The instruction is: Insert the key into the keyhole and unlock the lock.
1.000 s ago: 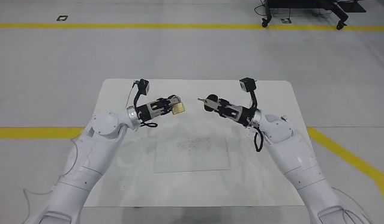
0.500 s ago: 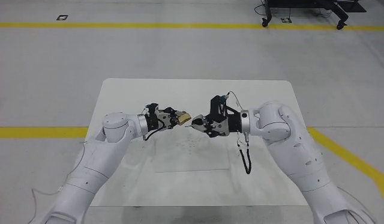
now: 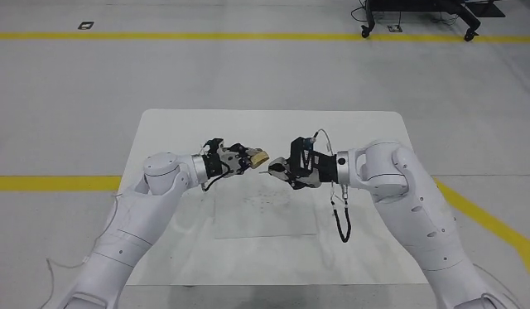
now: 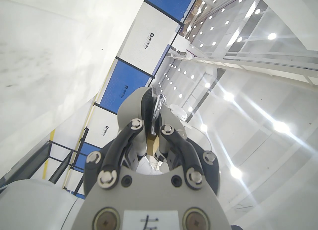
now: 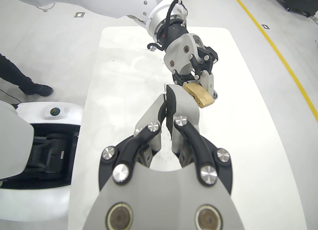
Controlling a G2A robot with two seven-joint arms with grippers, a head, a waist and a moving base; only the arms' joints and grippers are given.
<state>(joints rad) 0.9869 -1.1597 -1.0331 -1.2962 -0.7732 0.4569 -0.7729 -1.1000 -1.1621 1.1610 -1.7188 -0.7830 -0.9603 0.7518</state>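
Left arm [image 3: 157,181], right arm [image 3: 397,176]: glossy white shells. Left gripper [image 5: 196,84], right gripper [image 5: 170,95]: grey bodies, black linkages, silver screws.

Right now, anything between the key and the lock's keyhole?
Nothing visible. The left gripper holds the lock in the air, the right gripper holds the key, and the key's tip is close to the lock's end with only open air between them. I cannot tell whether the tip lines up with the keyhole.

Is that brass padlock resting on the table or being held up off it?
Held up: the left gripper is shut on the padlock, which hangs clear of the table.
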